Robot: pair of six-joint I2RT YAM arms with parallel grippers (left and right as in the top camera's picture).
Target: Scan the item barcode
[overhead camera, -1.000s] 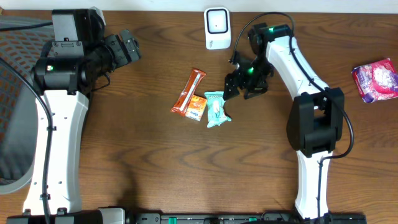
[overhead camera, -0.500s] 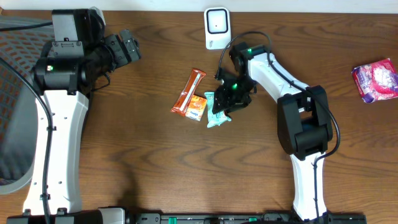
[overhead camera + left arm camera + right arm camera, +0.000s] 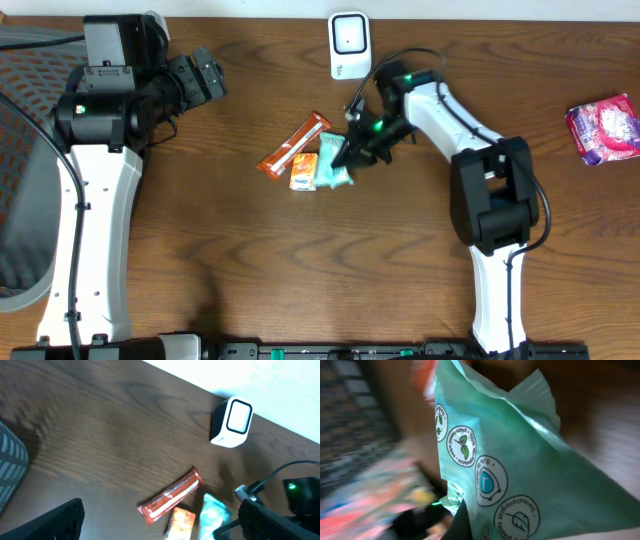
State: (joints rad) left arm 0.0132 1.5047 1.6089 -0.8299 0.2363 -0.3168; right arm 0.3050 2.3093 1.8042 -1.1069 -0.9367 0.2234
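A teal wipes packet [image 3: 333, 171] lies mid-table, and my right gripper [image 3: 351, 155] is shut on its right edge. In the right wrist view the teal packet [image 3: 530, 470] fills the frame, with one dark finger [image 3: 462, 525] pressed against it. The white barcode scanner [image 3: 349, 45] stands at the back edge, also in the left wrist view as the scanner [image 3: 232, 422]. My left gripper [image 3: 205, 76] hovers open at the far left, well away from the items, with nothing between its fingers [image 3: 57, 520].
An orange bar [image 3: 295, 146] and a small orange packet [image 3: 305, 172] lie just left of the teal packet, touching it. A pink packet [image 3: 605, 128] sits at the right edge. A grey basket [image 3: 20, 150] is at the table's left side.
My right gripper swung left onto the teal packet and shut on it. The packet, the orange bar and the small orange packet were pushed left, and the bar turned. The left arm stayed still.
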